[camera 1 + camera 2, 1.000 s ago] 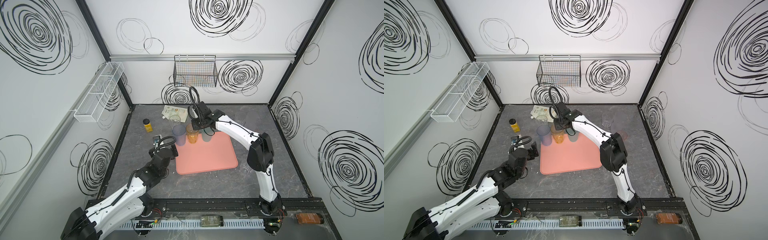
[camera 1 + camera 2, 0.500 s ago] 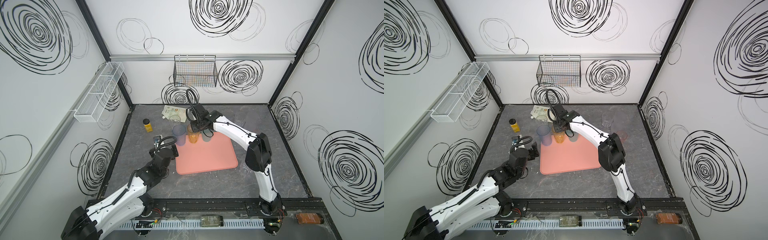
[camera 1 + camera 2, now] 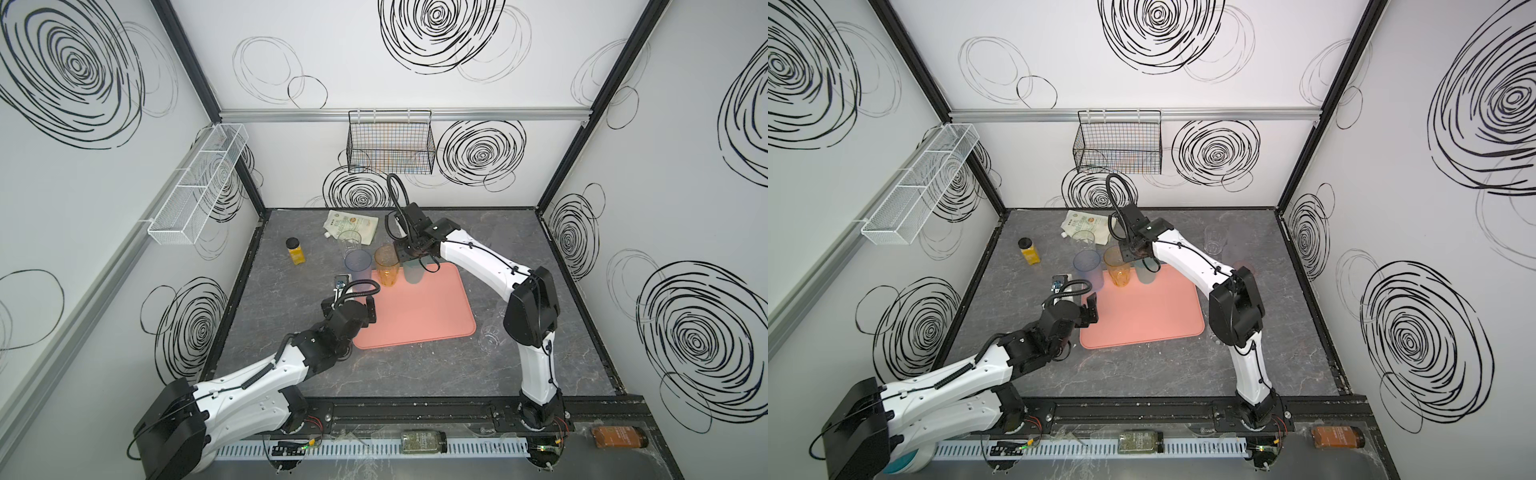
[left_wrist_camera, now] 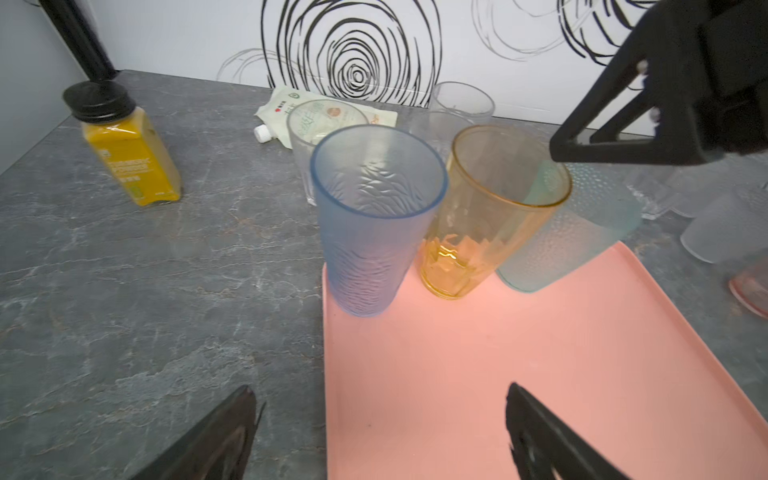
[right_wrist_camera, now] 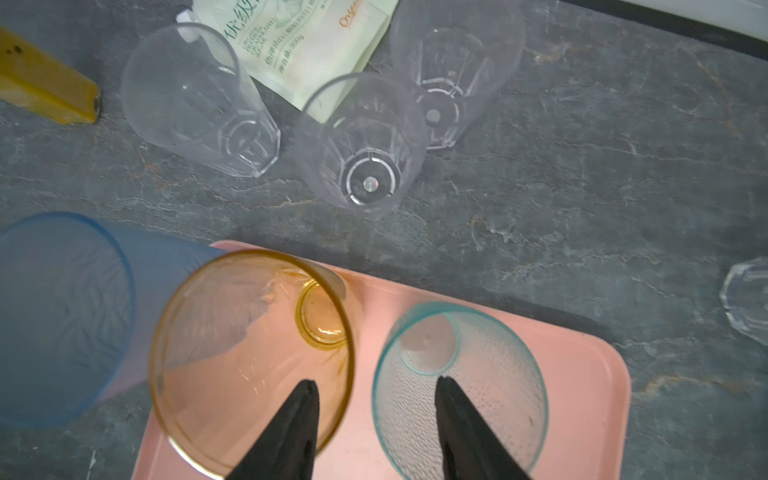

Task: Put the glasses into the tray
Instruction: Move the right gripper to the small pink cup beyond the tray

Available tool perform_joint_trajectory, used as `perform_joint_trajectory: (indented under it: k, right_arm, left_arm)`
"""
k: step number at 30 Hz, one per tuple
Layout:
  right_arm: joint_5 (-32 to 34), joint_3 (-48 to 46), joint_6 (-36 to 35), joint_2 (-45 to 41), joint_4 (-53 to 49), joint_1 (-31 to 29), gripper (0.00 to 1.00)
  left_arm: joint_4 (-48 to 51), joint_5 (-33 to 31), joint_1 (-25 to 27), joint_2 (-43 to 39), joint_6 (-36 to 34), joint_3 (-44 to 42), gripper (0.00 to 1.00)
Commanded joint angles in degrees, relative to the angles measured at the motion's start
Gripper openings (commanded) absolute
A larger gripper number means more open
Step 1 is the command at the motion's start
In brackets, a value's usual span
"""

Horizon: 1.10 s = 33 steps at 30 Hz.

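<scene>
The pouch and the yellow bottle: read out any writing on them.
"Orga", orange script cut off by the frame edge, on the white pouch.
"优级", characters on the same pouch; smaller print below is too blurred.
Yellow bottle: label print too blurred to read.

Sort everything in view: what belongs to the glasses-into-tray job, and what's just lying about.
Job:
- tray
- blue glass
- amber glass
- teal glass
- clear glasses

Lying about:
- yellow bottle
- white pouch
- wire basket on the back wall
</scene>
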<state>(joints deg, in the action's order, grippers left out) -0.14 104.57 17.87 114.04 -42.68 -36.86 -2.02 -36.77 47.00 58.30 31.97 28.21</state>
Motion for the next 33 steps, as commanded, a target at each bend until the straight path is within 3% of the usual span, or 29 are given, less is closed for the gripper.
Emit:
perform_joint_trajectory:
  k: [1,6,11,16,19,26,33]
  right_arm:
    - [-0.71,-5.12,-0.72,-8.67,3.21,3.42,0.51]
    - [4.73,-12.46,1.39,-15.80,2.67,8.44,0.54]
    - [15.30,-27.70,6.30,-26.97,2.69,15.06,0.57]
    - [10.21,-41.73,4.38,-35.33,8.91,25.89,0.57]
    - [10.45,-43.76,3.87,-34.59,9.32,29.74,0.57]
    - [10.94,-38.02,3.46,-27.13,8.81,30.93,0.53]
    - [9.54,-34.81,4.17,-18.83,8.91,30.89,0.50]
  left_arm:
    - [-4.67,-3.78,2.12,2.26,-1.63,2.91,0.96]
    - [-8.24,-5.42,5.86,8.01,-9.76,9.37,0.97]
    - [-9.14,0.21,8.68,15.29,-13.87,16.68,0.98]
    - [-11.34,2.78,12.18,17.32,-9.37,15.65,0.98]
    - [-11.86,5.27,13.60,18.46,-5.69,14.95,0.98]
    - [-12.95,5.23,17.51,21.37,-1.87,13.28,0.98]
    - [-10.55,6.70,17.77,27.59,-4.10,16.80,0.99]
